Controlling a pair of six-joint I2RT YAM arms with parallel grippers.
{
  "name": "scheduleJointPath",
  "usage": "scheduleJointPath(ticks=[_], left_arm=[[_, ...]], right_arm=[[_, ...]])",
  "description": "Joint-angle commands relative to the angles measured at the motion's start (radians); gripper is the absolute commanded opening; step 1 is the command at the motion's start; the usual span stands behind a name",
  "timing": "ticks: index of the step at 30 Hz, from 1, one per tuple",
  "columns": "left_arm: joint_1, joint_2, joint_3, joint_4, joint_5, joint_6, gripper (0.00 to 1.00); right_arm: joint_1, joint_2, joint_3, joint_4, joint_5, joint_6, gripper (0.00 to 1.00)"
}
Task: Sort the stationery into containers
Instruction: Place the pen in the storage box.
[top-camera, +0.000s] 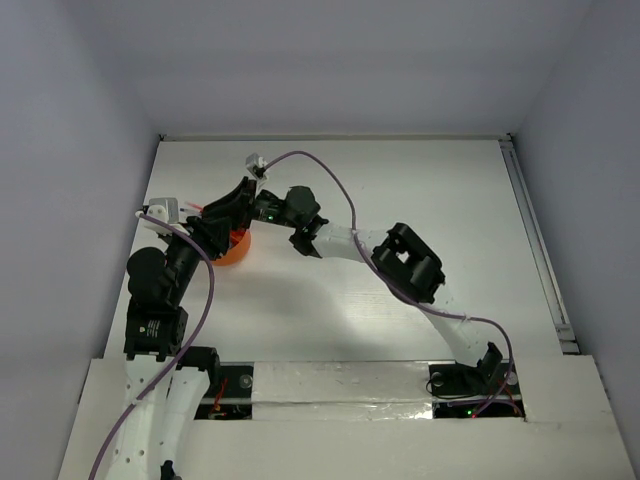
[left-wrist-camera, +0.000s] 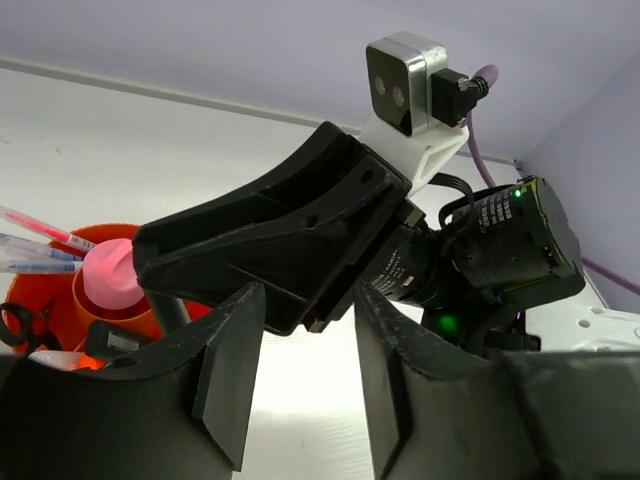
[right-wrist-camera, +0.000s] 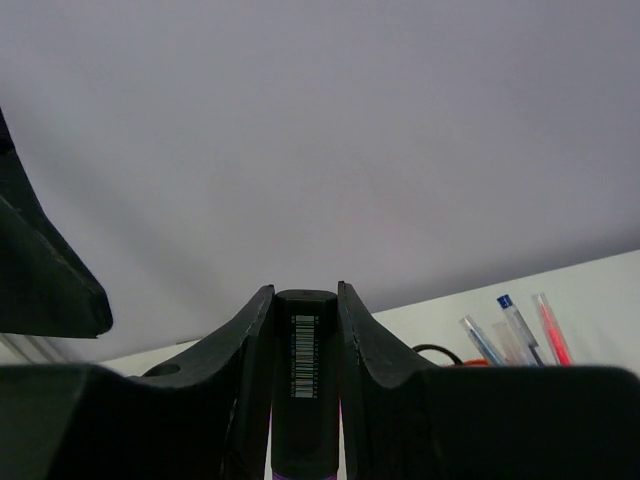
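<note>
The right two-finger gripper (right-wrist-camera: 305, 297) is pinched on a black-bodied highlighter with a barcode label (right-wrist-camera: 304, 365) (a sliver of purple shows at its lower end). From above, this gripper hangs over the round bright-orange plastic holder (top-camera: 238, 250) on the left part of the white table (top-camera: 420, 190). The left gripper (left-wrist-camera: 306, 300) is spread, with nothing between its fingers, close beside the holder. In the holder stand a pink-capped bottle (left-wrist-camera: 110, 275), thin pens (left-wrist-camera: 35, 240) and small black-handled scissors (left-wrist-camera: 15, 325).

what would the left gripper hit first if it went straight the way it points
Probably the right gripper, holding a purple highlighter; its black body crosses just ahead of the left gripper fingers. Depth is unclear.
</note>
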Motion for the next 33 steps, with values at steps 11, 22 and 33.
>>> scheduleJointPath(ticks=[11, 22, 33], left_arm=[[-0.005, -0.001, 0.049, 0.034, -0.004, 0.015, 0.46], [-0.005, 0.011, 0.057, 0.037, -0.007, 0.018, 0.46], [-0.005, 0.014, 0.055, 0.040, -0.004, 0.018, 0.46]], right_arm=[[0.017, 0.088, 0.092, 0.021, 0.182, -0.155, 0.00], [0.026, 0.071, 0.006, 0.080, 0.268, -0.227, 0.00], [0.054, 0.024, -0.152, 0.192, 0.363, -0.308, 0.06]])
